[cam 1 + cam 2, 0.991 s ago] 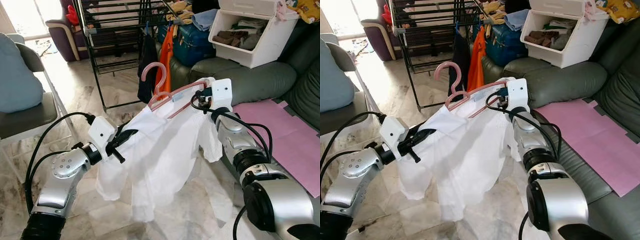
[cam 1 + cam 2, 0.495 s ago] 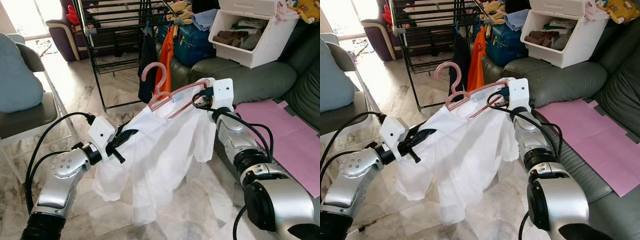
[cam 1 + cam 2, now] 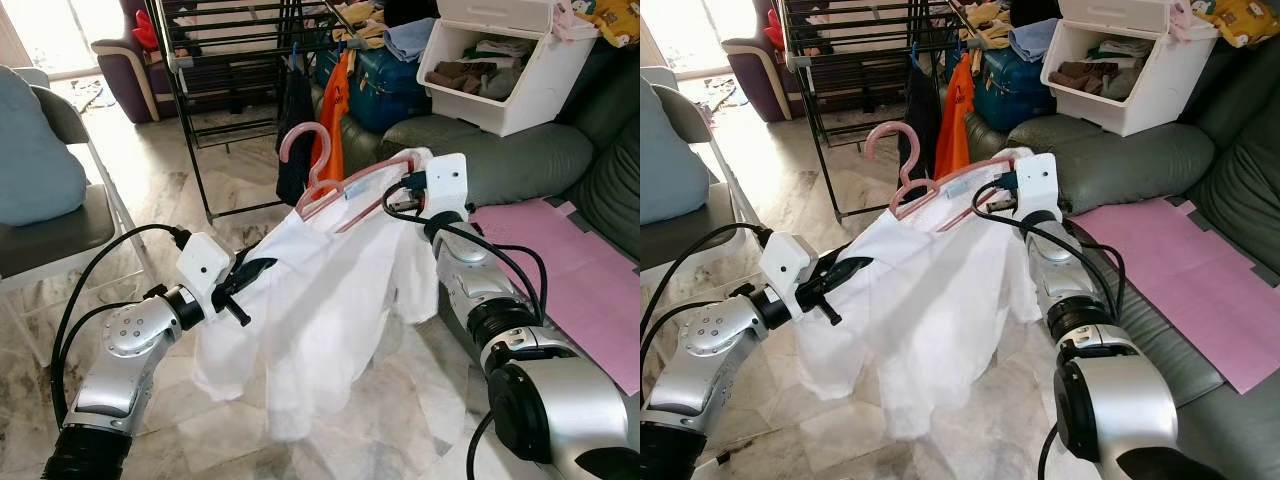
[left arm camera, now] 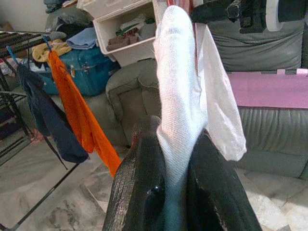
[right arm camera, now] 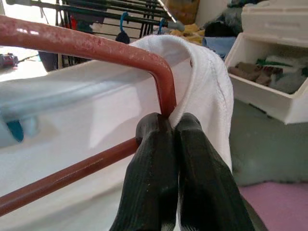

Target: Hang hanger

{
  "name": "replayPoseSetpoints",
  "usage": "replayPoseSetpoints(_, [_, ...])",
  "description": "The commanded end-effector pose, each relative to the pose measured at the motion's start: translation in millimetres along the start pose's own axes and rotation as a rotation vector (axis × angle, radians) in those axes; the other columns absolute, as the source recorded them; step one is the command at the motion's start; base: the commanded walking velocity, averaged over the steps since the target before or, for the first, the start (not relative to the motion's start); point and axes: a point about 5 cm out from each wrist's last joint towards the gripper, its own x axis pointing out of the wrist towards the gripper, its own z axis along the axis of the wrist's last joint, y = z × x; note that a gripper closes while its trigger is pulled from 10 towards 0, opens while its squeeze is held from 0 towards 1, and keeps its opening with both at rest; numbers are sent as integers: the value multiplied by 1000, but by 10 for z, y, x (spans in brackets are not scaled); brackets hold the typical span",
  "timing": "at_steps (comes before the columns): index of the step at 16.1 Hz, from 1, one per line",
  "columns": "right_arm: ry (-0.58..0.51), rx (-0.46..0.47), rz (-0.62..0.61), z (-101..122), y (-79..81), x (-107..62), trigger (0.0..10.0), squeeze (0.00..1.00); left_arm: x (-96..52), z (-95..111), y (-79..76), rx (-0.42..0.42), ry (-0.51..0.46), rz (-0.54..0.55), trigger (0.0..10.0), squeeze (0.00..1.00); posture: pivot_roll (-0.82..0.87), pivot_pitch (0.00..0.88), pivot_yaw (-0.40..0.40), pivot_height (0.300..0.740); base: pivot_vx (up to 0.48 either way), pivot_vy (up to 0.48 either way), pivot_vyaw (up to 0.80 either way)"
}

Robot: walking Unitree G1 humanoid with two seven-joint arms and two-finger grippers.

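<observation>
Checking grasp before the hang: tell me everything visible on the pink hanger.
The hanger is pink, slim, plastic-looking, with an open hook up top. It is tilted, held in the air short of the black drying rack. A white shirt drapes over it. The right gripper clamps its end corner, jaws shut; the left gripper pinches the shirt.

This is a lived-in home, a sitting room used for laundry. A grey-green sofa (image 3: 520, 160) runs along the right side, with a pink sheet (image 3: 570, 260) spread on its seat and a white storage bin (image 3: 505, 70) of folded clothes resting on its far end beside a blue suitcase (image 3: 385, 85). At the far side stands a black wire drying rack (image 3: 215, 60) with a dark garment (image 3: 295, 135) and an orange garment (image 3: 328, 125) hanging from it. A folding chair (image 3: 55, 215) with a blue cushion (image 3: 35, 150) sits on the left, on a marble-tiled floor (image 3: 160, 190).
</observation>
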Motion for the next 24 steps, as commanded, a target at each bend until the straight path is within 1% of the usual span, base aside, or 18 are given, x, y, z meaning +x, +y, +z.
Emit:
replayPoseSetpoints(1, [-96, -44, -37, 188, -119, 19, 0, 0, -12, 12, -6, 16, -2, -19, 0, 0, -83, 0, -28, 740, 0, 0, 0])
replayPoseSetpoints(3, [-110, -76, -27, 207, -125, 15, 0, 0, -12, -13, -16, 24, 15, -35, 0, 0, -86, 0, -26, 740, 0, 0, 0])
replayPoseSetpoints(5, [-92, -108, -41, 180, -176, 8, 0, 0, -19, -61, -49, 33, 43, -69, 0, 0, -87, 0, -25, 740, 0, 0, 0])
replayPoseSetpoints(6, [-45, -163, -68, 101, -267, -17, 0, 0, -44, -111, -91, 39, 68, -93, 0, 0, -85, 0, -24, 740, 0, 0, 0])
replayPoseSetpoints(7, [-36, -174, -75, 85, -286, -23, 0, 0, -49, -118, -97, 40, 72, -96, 0, 0, -85, 0, -24, 740, 0, 0, 0])
replayPoseSetpoints(8, [4, -231, -131, 14, -405, -62, 0, 0, -82, -162, -102, 47, 92, -97, 0, 0, -85, 0, -24, 740, 0, 0, 0])
replayPoseSetpoints(9, [27, -248, -166, -26, -469, -84, 0, 0, -95, -182, -95, 50, 101, -93, 0, 0, -84, 0, -25, 740, 0, 0, 0])
replayPoseSetpoints(10, [56, -295, -213, -74, -554, -118, 0, 0, -108, -209, -83, 56, 114, -84, 0, 0, -84, 0, -25, 740, 0, 0, 0])
replayPoseSetpoints(11, [51, -311, -218, -82, -572, -130, 0, 0, -108, -222, -83, 54, 118, -85, 0, 0, -84, 0, -25, 740, 0, 0, 0])
replayPoseSetpoints(12, [32, -329, -204, -62, -554, -126, 0, 0, -106, -235, -90, 53, 127, -90, 0, 0, -84, 0, -25, 740, 0, 0, 0])
replayPoseSetpoints(13, [-54, -373, -145, 36, -432, -99, 0, 0, -102, -263, -123, 55, 140, -109, 0, 0, -88, 0, -22, 740, 0, 0, 0])
replayPoseSetpoints(14, [-110, -378, -96, 93, -326, -86, 0, 0, -99, -275, -139, 54, 145, -116, 0, 0, -89, 0, -21, 740, 0, 0, 0])
replayPoseSetpoints(15, [-141, -358, -56, 120, -238, -79, 0, 0, -96, -281, -145, 55, 147, -118, 0, 0, -90, 0, -21, 740, 0, 0, 0])
replayPoseSetpoints(16, [-179, -335, -1, 149, -112, -78, 0, 0, -90, -288, -151, 57, 147, -120, 0, 0, -90, 0, -21, 740, 0, 0, 0])
replayPoseSetpoints(17, [-184, -317, 48, 128, -13, -88, 0, 0, -85, -289, -154, 57, 146, -120, 0, 0, -90, 0, -21, 740, 0, 0, 0])
replayPoseSetpoints(19, [-210, -257, 115, 115, 136, -117, 0, 0, -86, -295, -155, 60, 149, -116, 0, 0, -87, 0, -24, 740, 0, 0, 0])
replayPoseSetpoints(22, [-253, -206, 218, 162, 307, -174, 0, 0, -85, -339, -115, 83, 181, -83, 0, 0, -89, 0, -24, 740, 0, 0, 0])
replayPoseSetpoints(24, [-266, -188, 265, 172, 352, -221, 0, 0, -74, -349, -90, 85, 186, -67, 0, 0, -94, 0, -25, 740, 0, 0, 0])
